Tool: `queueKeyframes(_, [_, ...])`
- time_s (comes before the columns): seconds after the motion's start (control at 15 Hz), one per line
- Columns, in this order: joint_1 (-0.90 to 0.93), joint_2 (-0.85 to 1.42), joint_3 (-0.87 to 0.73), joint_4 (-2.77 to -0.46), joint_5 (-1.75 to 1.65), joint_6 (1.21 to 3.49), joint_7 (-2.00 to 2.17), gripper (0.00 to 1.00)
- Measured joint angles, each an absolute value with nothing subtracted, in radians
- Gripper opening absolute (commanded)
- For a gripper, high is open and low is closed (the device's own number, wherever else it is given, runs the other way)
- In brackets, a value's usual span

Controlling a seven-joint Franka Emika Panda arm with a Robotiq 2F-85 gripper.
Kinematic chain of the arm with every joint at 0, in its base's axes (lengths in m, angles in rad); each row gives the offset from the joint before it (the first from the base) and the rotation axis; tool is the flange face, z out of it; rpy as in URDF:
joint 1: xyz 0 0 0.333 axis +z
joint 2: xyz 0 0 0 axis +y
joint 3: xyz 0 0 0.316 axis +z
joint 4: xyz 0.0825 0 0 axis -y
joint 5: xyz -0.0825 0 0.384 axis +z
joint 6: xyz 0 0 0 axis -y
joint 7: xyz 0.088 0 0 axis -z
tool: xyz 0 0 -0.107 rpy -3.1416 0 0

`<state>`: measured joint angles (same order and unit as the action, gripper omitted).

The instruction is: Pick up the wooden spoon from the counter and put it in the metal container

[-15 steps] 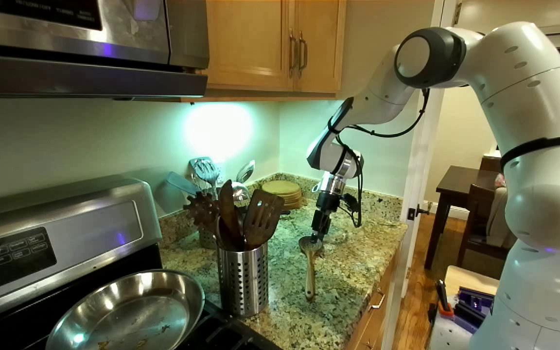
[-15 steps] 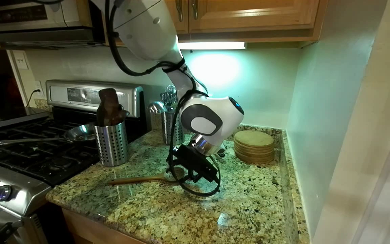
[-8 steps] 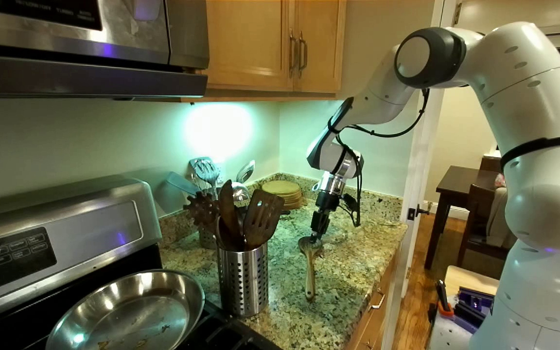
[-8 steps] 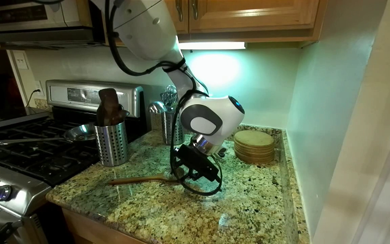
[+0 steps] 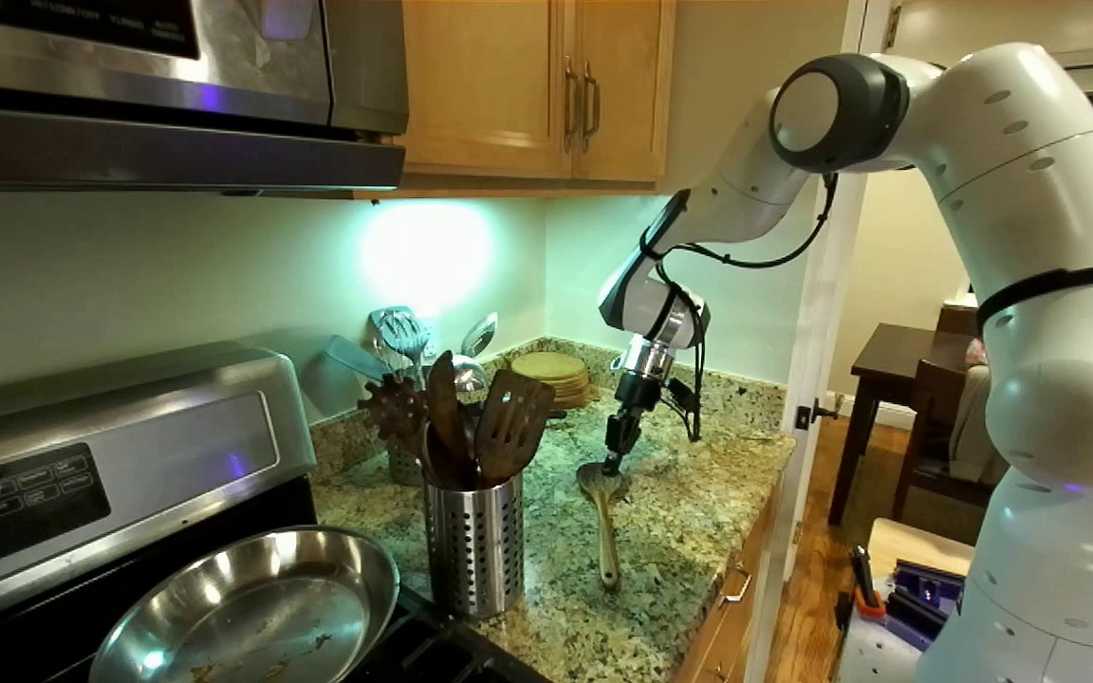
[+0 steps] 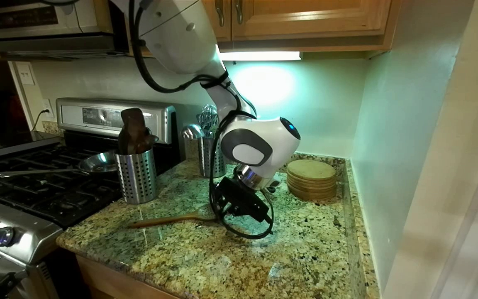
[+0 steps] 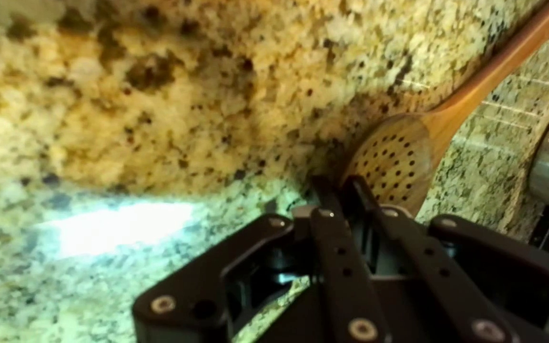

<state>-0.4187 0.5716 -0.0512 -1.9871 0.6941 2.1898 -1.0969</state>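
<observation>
The spoon (image 7: pixel 446 124) lies on the bench (image 6: pixel 239 265), lower middle of the frame in both exterior views, apart from the metal container (image 5: pixel 475 555) to its left, which holds dark wooden tools (image 5: pixel 491 451). Black hand (image 7: pixel 339 183) is down at the spoon's bowl; wrist view has its fingers (image 7: pixel 331 233) nearly together, narrow gap, tips at the bowl's rim. Can't tell whether the rim is pinched between them. Tips cover part of the bowl there, handle runs out the upper right corner, just a slice of the metal container shows at right edge. Hand body plus cable (image 6: pixel 250 237) hide the fingertips and some of the bowl in an exterior view; rear container (image 6: pixel 205 160) sits partly behind that cable. Pan (image 5: pixel 290 617) cut off at lower left, arm (image 5: pixel 1068 379) cropped at right edge, both in an exterior view. Writing: button panel (image 5: pixel 25 507), lower left, and microwave (image 5: pixel 252 85), upper left, carry small characters, too blurry to read.
</observation>
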Motion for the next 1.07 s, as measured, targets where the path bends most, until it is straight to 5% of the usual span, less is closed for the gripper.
queueKeyframes(1.07, [-0.418,0.281,-0.055,-2.138,0.833,2.218,-1.144,0.06])
